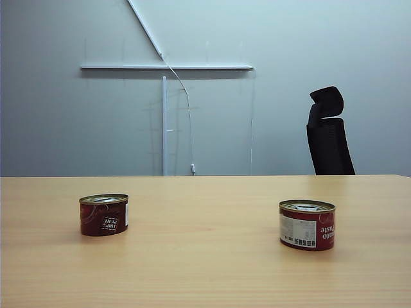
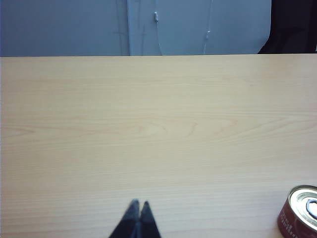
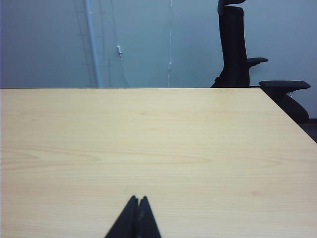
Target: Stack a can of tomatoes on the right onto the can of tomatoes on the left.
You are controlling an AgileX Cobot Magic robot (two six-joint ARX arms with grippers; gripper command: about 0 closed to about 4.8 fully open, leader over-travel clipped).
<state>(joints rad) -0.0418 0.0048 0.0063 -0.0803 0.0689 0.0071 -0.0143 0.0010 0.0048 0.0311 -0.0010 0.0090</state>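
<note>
Two small red tomato cans stand upright on a light wooden table, well apart from each other. In the exterior view the left can sits toward the left side of the tabletop, its silver pull-tab lid facing up and its label showing white print. The right can stands on the right side, a little nearer the camera, with a white label panel on its side and the same silver lid. Nothing rests on top of either can, so the stacking is not yet done. Neither arm shows in the exterior view. The left gripper appears only in the left wrist view, where its two dark fingertips press together into a point above bare wood, holding nothing; a can shows partly at the edge of that picture, apart from the fingertips. The right gripper appears in the right wrist view, its fingertips likewise closed against each other over bare tabletop, with no can in sight there. Behind the table stand a grey wall and a black office chair at the far right edge.
</note>
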